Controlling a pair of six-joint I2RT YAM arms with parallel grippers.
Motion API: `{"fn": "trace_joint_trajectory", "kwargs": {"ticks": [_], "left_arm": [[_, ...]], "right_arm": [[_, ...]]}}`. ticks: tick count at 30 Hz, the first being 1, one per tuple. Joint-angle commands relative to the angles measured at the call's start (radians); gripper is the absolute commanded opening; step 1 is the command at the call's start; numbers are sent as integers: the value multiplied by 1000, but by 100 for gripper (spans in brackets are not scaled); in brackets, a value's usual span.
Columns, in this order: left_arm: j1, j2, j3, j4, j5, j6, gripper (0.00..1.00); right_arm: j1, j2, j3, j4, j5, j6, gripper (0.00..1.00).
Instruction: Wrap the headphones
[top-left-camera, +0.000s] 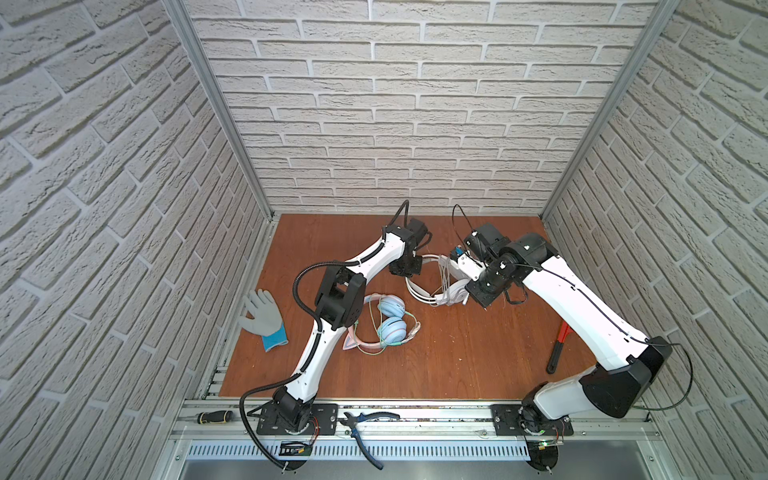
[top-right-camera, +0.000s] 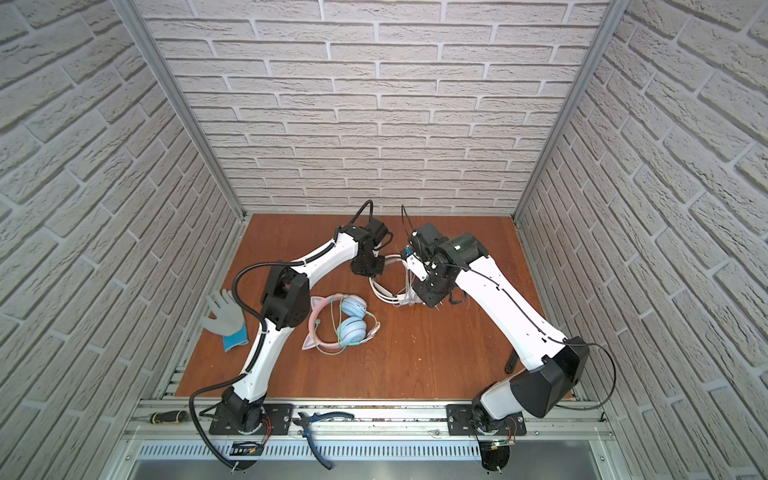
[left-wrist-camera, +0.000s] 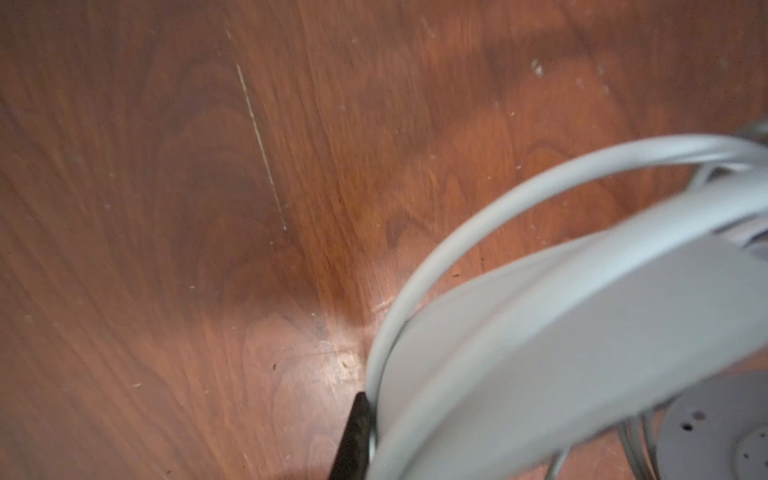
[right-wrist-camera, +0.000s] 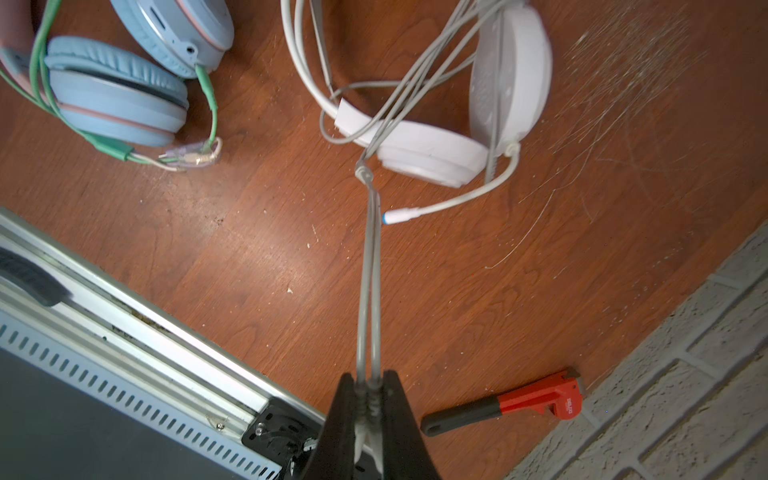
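Observation:
The white headphones (top-left-camera: 415, 291) (top-right-camera: 380, 291) lie at the middle back of the wooden table, with one cup (right-wrist-camera: 432, 153) flat and the other on edge. My left gripper (top-left-camera: 409, 270) (top-right-camera: 368, 268) is shut on their headband (left-wrist-camera: 540, 332); only one black finger (left-wrist-camera: 355, 436) shows beside the band. Above them my right gripper (right-wrist-camera: 369, 390) (top-left-camera: 451, 262) is shut on two strands of the white cable (right-wrist-camera: 370, 270), pulled taut from a knot near the cup. The pink cat-ear headphones (top-left-camera: 386, 320) (top-right-camera: 347, 320) (right-wrist-camera: 116, 95) lie apart at front left, with their green cable coiled round them.
A grey and blue glove (top-left-camera: 264, 318) lies at the table's left edge. A red and black wrench (top-left-camera: 559, 345) (right-wrist-camera: 519, 401) lies by the right wall. Blue-handled pliers (top-left-camera: 365, 424) and a screwdriver (top-left-camera: 214, 417) rest on the front rail. Brick walls close three sides.

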Motion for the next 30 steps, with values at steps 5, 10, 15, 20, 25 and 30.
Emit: {"fn": "trace_joint_trajectory", "kwargs": {"ticks": [5,10,15,20,25,30], "left_arm": [[-21,3,-1,25,34,10,0],[-29,19,4,17,41,11,0],[-37,14,-29,27,46,5,0],[-44,17,-45,31,54,3,0],[-45,21,-55,31,62,6,1],[-46,29,-50,26,65,5,6]], "right_arm": [[-66,111,78,112,-30,-41,5],[-89,206,123,167,-74,-33,5],[-126,301,191,210,-91,-12,5],[-156,388,240,237,-90,-9,5],[-188,457,261,266,-113,-12,5],[-198,540,304,278,-143,-18,5]]}}
